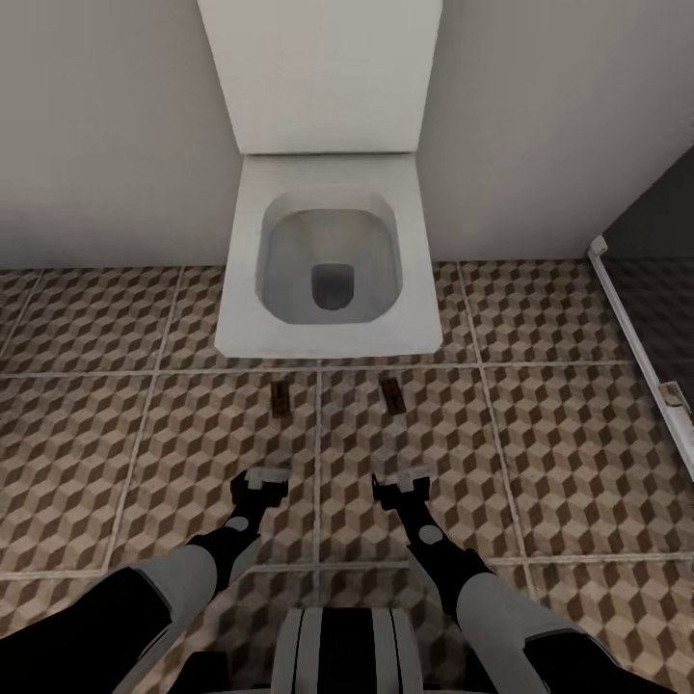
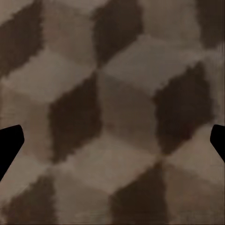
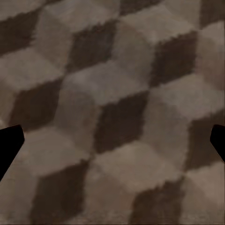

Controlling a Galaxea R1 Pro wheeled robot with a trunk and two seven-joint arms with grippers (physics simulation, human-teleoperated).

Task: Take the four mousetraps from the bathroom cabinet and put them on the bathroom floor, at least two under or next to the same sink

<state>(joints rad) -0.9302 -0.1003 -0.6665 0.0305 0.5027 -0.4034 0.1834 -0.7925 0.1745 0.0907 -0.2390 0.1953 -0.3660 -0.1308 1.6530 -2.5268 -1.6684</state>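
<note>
Two mousetraps lie flat on the bathroom floor [image 1: 559, 434] just in front of the toilet: one small brown board [image 1: 280, 397] on the left, another [image 1: 391, 393] on the right. My left gripper [image 1: 262, 479] hangs low over the tiles a little nearer to me than the left mousetrap, and it is open. My right gripper [image 1: 403, 482] is likewise open, just short of the right mousetrap. In the wrist views, the left gripper [image 2: 112, 145] and the right gripper [image 3: 112, 145] have only cube-patterned tile between their spread fingertips. The cabinet and the sink are out of view.
A white toilet [image 1: 328, 318] with its lid raised stands against the pale wall straight ahead. At the right runs a white-framed dark panel [image 1: 631, 337]. My own base [image 1: 342, 646] sits at the near edge.
</note>
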